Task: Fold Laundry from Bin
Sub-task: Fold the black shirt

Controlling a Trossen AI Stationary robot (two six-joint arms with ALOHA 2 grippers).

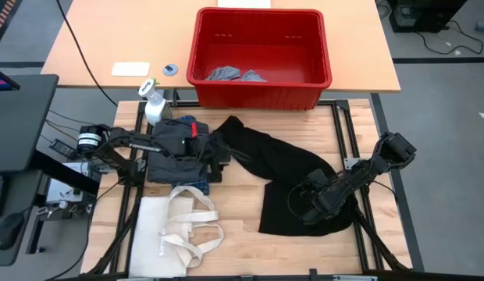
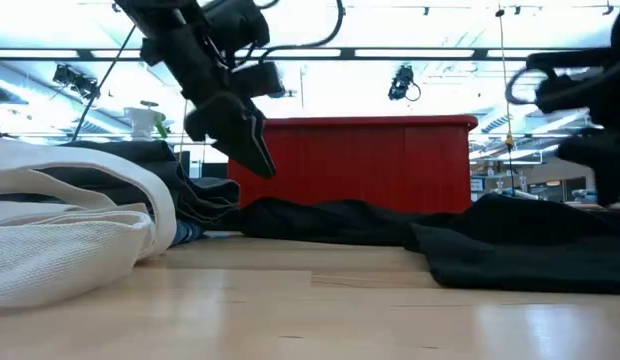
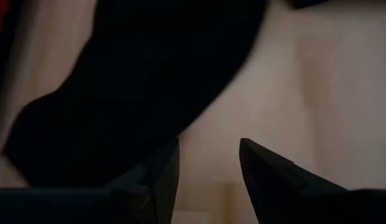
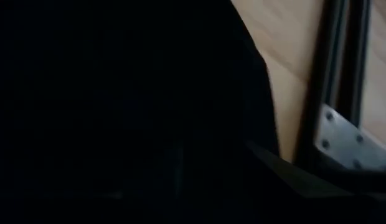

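On the table's right half, the black garment lies limp and light; my left gripper hangs empty, fingers apart, near its bunched end, while my right gripper hovers above its edge.

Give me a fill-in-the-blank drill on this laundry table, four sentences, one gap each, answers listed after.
1. The bin at the table's far edge is coloured ____.
2. The large garment spread across the wooden table is coloured ____.
3. The right gripper is over the ____ garment.
4. The cream tote bag lies on the table near the ____ arm.

Missing words: red; black; black; left
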